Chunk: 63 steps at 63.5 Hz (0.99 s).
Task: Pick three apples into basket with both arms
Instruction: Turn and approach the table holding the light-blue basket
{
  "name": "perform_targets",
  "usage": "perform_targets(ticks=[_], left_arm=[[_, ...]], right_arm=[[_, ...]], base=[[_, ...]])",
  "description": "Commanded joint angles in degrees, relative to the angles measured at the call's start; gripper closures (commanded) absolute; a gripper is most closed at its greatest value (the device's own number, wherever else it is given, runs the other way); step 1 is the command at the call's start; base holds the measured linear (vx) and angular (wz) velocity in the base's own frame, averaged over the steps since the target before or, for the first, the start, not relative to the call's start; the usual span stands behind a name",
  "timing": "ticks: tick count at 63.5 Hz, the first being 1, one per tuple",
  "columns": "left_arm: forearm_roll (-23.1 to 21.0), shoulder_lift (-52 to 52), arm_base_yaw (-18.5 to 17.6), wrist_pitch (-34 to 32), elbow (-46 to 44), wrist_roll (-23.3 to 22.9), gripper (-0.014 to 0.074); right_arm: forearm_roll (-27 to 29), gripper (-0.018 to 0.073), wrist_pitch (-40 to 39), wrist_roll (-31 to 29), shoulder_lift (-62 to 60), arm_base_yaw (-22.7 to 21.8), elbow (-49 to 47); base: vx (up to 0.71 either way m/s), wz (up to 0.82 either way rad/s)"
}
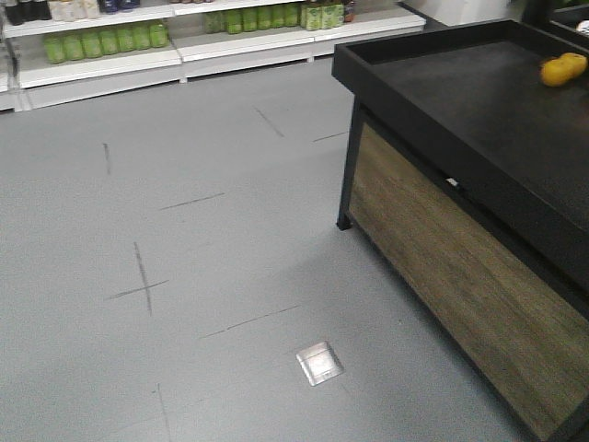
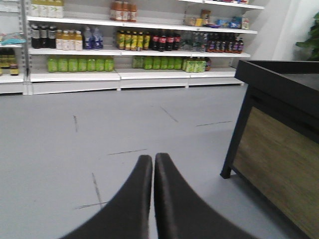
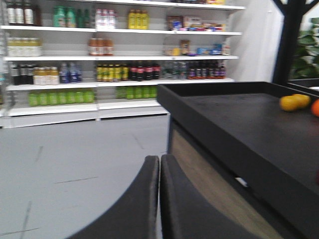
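The left hand (image 2: 153,167) is closed, its two black fingers (image 2: 134,199) pressed together with nothing between them. It hangs over the grey floor (image 2: 75,149) and faces shelves (image 2: 124,74) of bottles. The right hand (image 3: 159,164) is closed and empty too, near the black table (image 3: 239,119) with its wood-panelled side. Two yellow fruits lie touching each other near the far right of the table top, well apart from both hands. A small metal plate (image 1: 319,362) sits in the floor. The edge of a red apple shows at the right edge of the right wrist view, but the basket is outside every view.
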Motion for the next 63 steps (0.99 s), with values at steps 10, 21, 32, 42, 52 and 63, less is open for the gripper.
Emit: perform_targets(ticks=[10, 21, 32, 42, 52, 63], left_arm=[[0.0, -0.8, 0.0, -4.1, 0.1, -0.5, 0.0603], [0.0, -0.8, 0.0, -4.1, 0.1, -0.5, 0.0603], [0.0, -0.8, 0.0, -4.1, 0.1, -0.5, 0.0603], [0.0, -0.8, 0.0, -4.1, 0.1, -0.5, 0.0603], [0.0, -0.8, 0.0, -4.1, 0.1, -0.5, 0.0603], [0.0, -0.8, 0.0, -4.1, 0.1, -0.5, 0.0603]], right_arm=[[-0.2, 0.0568, -4.4, -0.6, -0.8, -0.4, 0.8], [-0.2, 0.0568, -4.4, -0.6, -0.8, -0.4, 0.8], [-0.2, 0.0568, -4.5, -0.6, -0.8, -0.4, 0.8], [-0.2, 0.0568, -4.5, -0.6, -0.8, -0.4, 0.8], [-0.2, 0.0568, -4.5, -0.6, -0.8, -0.4, 0.8], [-0.2, 0.0568, -4.5, -0.6, -0.8, -0.4, 0.8]], base=[[0.08, -0.56], [0.07, -0.56], [0.07, -0.52], [0.07, -0.47], [0.08, -0.45], [0.08, -0.43]])
